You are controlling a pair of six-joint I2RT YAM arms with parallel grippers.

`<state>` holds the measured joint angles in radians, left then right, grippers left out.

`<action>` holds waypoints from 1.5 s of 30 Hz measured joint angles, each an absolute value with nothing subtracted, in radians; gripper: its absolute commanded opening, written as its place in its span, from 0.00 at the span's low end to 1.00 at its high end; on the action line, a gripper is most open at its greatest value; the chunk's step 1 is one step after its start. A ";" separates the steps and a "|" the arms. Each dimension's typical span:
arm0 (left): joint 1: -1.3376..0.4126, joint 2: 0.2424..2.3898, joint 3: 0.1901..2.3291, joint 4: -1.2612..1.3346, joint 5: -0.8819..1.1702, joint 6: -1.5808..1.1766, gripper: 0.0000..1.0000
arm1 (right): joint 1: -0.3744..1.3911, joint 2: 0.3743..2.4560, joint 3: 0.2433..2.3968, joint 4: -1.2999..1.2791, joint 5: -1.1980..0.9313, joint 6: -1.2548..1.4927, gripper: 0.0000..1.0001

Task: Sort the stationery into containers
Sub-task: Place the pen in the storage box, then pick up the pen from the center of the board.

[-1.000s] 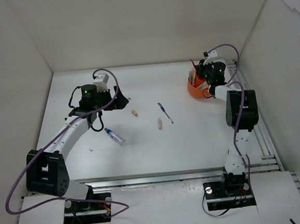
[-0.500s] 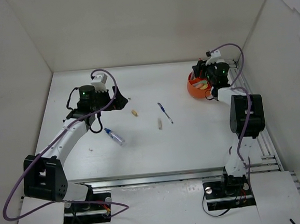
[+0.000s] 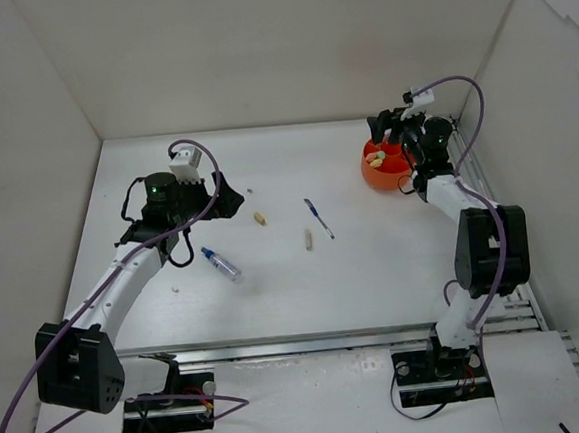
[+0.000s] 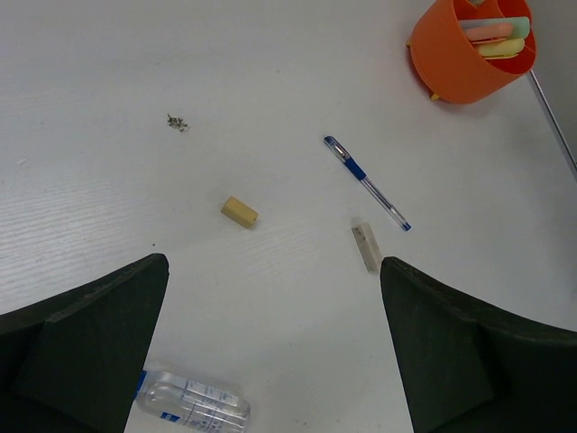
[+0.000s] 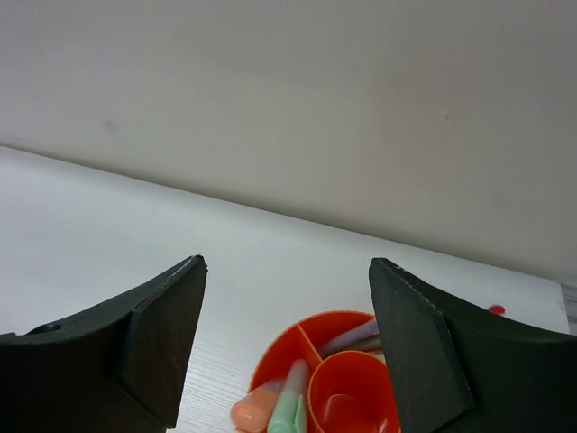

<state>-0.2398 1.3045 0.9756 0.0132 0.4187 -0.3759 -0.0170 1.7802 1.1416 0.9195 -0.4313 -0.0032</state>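
top external view: nearest the arm bases, a clear tube with a blue cap (image 3: 220,263) lay on the table (image 3: 276,298). beyond it lay a pale stub (image 3: 308,239), a blue pen (image 3: 319,217) and a beige stub (image 3: 260,218), all apart from one another. the left gripper (image 3: 226,197) hung near the beige stub, jaws spread wide and empty. farthest, at the right, the orange pot (image 3: 373,179) held highlighters (image 5: 288,406). the right gripper (image 3: 387,129) hung above it, jaws parted, gripping nothing.

Both the left pincer (image 4: 273,263) and right pincer (image 5: 287,263) gape wide.
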 measured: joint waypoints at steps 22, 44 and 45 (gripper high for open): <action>-0.240 1.039 0.833 -0.051 0.420 -0.379 1.00 | 0.402 1.555 0.979 0.380 -0.176 0.041 0.98; -0.240 0.905 0.772 -0.139 0.355 -0.382 1.00 | 0.465 2.087 1.401 0.054 -0.040 0.138 0.64; -0.240 0.905 0.772 -0.140 0.353 -0.382 1.00 | 0.469 2.091 1.408 0.052 -0.034 0.136 0.58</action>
<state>-0.2401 0.9054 0.7715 -0.1402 0.3534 -0.3824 0.4686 2.0911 1.4078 0.0517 -0.0338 0.1356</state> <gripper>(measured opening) 0.996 0.721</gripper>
